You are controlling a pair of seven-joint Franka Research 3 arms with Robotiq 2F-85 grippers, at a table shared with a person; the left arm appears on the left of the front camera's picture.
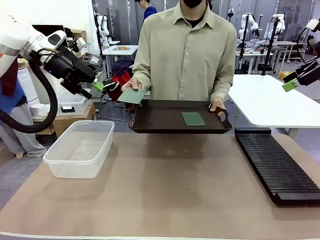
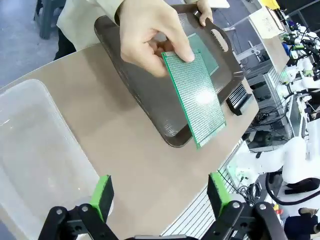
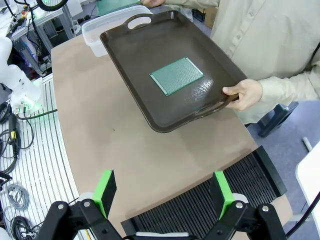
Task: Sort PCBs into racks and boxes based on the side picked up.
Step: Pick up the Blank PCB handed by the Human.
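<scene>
A person across the table holds a green PCB [image 1: 132, 95] [image 2: 197, 97] out by one edge, over the left end of a dark brown tray [image 1: 150, 122]. A second PCB [image 1: 193, 118] [image 3: 176, 76] lies flat on that tray. My left gripper [image 1: 93, 88] [image 2: 160, 195] hovers open a short way left of the offered PCB, apart from it. My right gripper [image 1: 292, 82] [image 3: 163, 192] is raised at the far right, open and holding nothing, above the black rack [image 1: 277, 162] [image 3: 210, 202]. The clear box [image 1: 80, 147] [image 2: 35, 150] stands empty at the left.
The person's other hand [image 1: 217, 106] [image 3: 243, 93] grips the tray's right handle and keeps the tray [image 3: 135, 60] lifted above the far edge of the brown table [image 1: 170, 190]. A white table [image 1: 270, 100] stands behind the rack.
</scene>
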